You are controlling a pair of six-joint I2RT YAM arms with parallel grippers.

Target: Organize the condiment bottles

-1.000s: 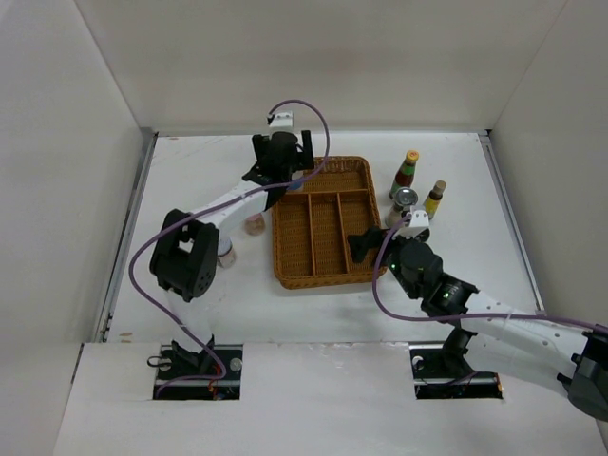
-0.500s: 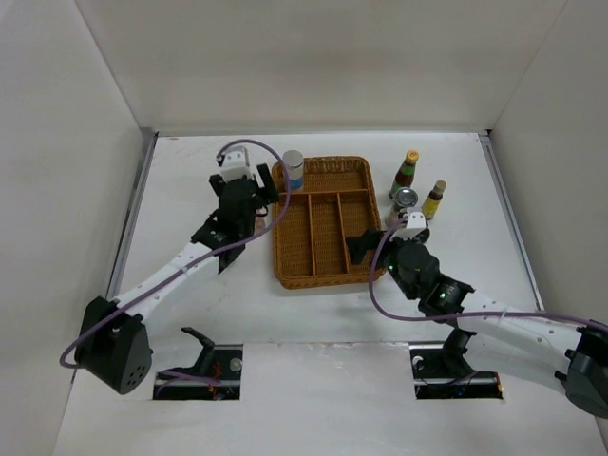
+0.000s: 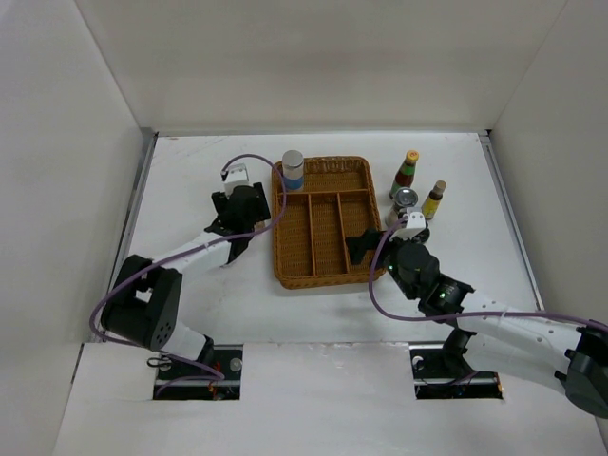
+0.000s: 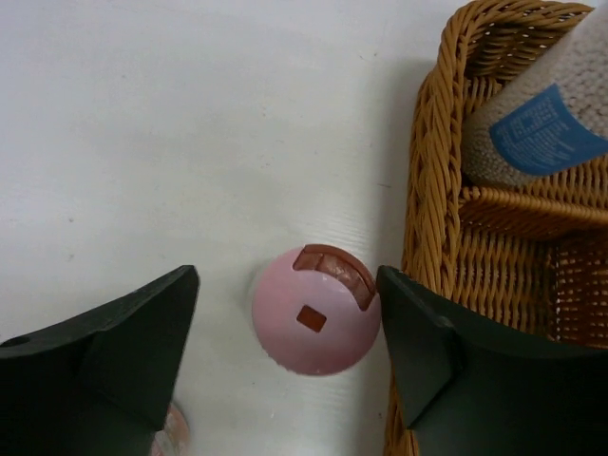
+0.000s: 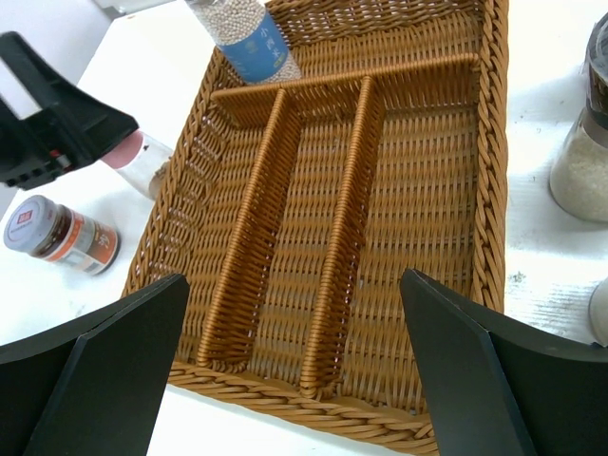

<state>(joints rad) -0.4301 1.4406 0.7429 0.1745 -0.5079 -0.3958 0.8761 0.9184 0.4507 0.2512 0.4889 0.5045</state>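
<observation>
The pink-lidded bottle stands on the table just left of the wicker tray. My left gripper straddles it from above. The right finger is at the lid's edge, and a gap shows on the left side. A grey-capped blue-label bottle stands in the tray's back left compartment. A white-lidded red-label jar lies nearer, left of the tray. My right gripper hangs open over the tray's near edge, holding nothing.
Right of the tray stand a dark sauce bottle, a small brown-capped bottle and a silver-lidded jar. White walls close in the table on the left, right and back.
My left gripper let go of the blue-label bottle in the tray. It swung left and came down over the pink-lidded bottle, with its jaws narrowing. The right arm has held still.
</observation>
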